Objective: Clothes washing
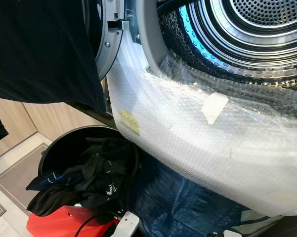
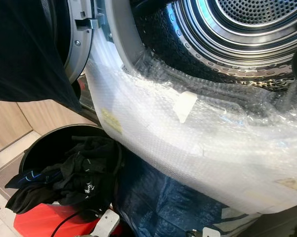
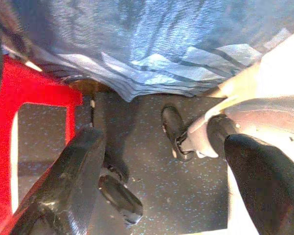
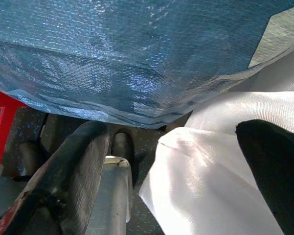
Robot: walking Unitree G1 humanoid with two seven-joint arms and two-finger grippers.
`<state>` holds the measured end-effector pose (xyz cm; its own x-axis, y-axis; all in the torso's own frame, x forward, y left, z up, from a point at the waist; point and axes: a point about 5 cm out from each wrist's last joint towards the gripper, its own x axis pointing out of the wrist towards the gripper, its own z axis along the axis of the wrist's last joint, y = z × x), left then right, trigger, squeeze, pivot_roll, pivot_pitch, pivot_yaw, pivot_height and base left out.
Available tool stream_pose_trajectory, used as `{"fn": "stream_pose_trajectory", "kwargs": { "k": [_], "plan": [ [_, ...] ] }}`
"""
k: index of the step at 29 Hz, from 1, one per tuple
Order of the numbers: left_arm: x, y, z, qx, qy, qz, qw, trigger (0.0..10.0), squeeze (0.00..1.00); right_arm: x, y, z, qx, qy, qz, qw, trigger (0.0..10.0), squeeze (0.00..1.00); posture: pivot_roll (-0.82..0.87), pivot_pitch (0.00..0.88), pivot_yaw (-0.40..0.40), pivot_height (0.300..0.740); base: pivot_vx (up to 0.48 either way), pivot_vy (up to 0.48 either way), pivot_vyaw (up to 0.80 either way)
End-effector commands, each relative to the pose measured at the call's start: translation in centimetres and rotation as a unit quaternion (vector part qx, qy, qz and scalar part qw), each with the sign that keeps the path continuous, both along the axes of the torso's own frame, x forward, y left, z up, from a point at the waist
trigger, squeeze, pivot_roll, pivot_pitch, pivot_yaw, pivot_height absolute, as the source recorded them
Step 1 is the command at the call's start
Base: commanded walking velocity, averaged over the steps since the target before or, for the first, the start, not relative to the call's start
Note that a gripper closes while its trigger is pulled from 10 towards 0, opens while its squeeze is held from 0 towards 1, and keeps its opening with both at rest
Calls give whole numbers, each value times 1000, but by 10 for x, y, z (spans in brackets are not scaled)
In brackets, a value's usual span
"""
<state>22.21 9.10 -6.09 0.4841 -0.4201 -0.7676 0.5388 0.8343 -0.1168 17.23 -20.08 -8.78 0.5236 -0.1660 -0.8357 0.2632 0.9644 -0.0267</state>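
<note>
Left end effector (image 3: 161, 181): thick black scuffed fingers; right end effector (image 4: 181, 171) alike.

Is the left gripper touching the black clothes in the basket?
Apart. The left wrist view shows the left gripper open over bare floor, nothing between its fingers; the black clothes lie in the basket.

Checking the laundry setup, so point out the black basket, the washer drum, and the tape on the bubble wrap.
black basket (image 1: 52, 148), left eye view, bare inner wall.
washer drum (image 1: 267, 12), left eye view, perforated back.
tape (image 1: 213, 107), left eye view, strip's middle.
</note>
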Motion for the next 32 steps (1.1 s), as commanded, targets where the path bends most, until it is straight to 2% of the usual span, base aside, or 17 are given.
{"fn": "stream_pose_trajectory", "kwargs": {
  "k": [1,3,6,7,10,11,15,17,18,19,22,24,26,27,30,32],
  "plan": [
    [-1,-5,0,0,1,-26,1000,10000,0,-4,-4,-1,-9,6,3,1000,10000,0,15,58,-89,740,0,0,0],
    [3,-10,4,-2,-13,-45,999,10000,0,-4,-4,-1,-11,6,8,1000,10000,0,13,59,-87,740,0,0,0],
    [24,-30,24,-11,-75,-112,991,10000,0,-5,-3,-2,-13,9,16,1000,10000,0,23,67,-80,740,0,0,0],
    [24,-30,24,-11,-75,-112,991,10000,0,-5,-3,-2,-13,9,16,1000,10000,0,23,67,-80,740,0,0,0],
    [40,-49,44,-33,-128,-145,981,10000,0,-7,-1,-3,-15,13,24,1000,10000,0,29,71,-75,740,0,0,0],
    [45,-58,52,-36,-151,-169,973,10000,0,-8,0,-4,-15,15,27,999,10000,0,29,71,-75,740,0,0,0],
    [49,-71,65,-41,-202,-210,956,10000,0,-9,4,-5,-15,17,36,999,10000,0,36,80,-64,740,0,0,0],
    [48,-78,73,-84,-216,-204,951,10000,0,-11,5,-5,-16,19,40,999,10000,0,47,94,-51,740,0,0,0],
    [49,-79,76,-91,-221,-199,950,10000,0,-11,5,-5,-17,20,43,999,10000,0,47,94,-51,740,0,0,0],
    [48,-82,85,-110,-239,-193,945,10000,0,-12,5,-6,-18,21,46,999,10000,0,50,96,-49,740,0,0,0],
    [46,-83,100,-113,-274,-200,934,10000,0,-13,5,-6,-19,22,49,998,10000,0,64,110,-44,740,0,0,0],
    [42,-88,120,-143,-295,-201,923,10000,0,-13,6,-6,-20,24,53,998,10000,0,80,116,-42,740,0,0,0],
    [32,-91,151,-170,-332,-211,903,10000,0,-14,8,-7,-19,25,57,998,10000,0,83,124,-35,740,0,0,0],
    [28,-89,164,-167,-350,-215,896,10000,0,-13,10,-7,-21,26,67,997,10000,0,79,129,-32,740,0,0,0],
    [27,-88,168,-166,-355,-215,894,10000,0,-13,11,-7,-22,26,71,997,10000,0,79,129,-32,740,0,0,0],
    [23,-84,180,-174,-365,-208,891,10000,0,-12,13,-7,-21,24,73,997,10000,0,78,133,-29,740,0,0,0]
  ]
}}
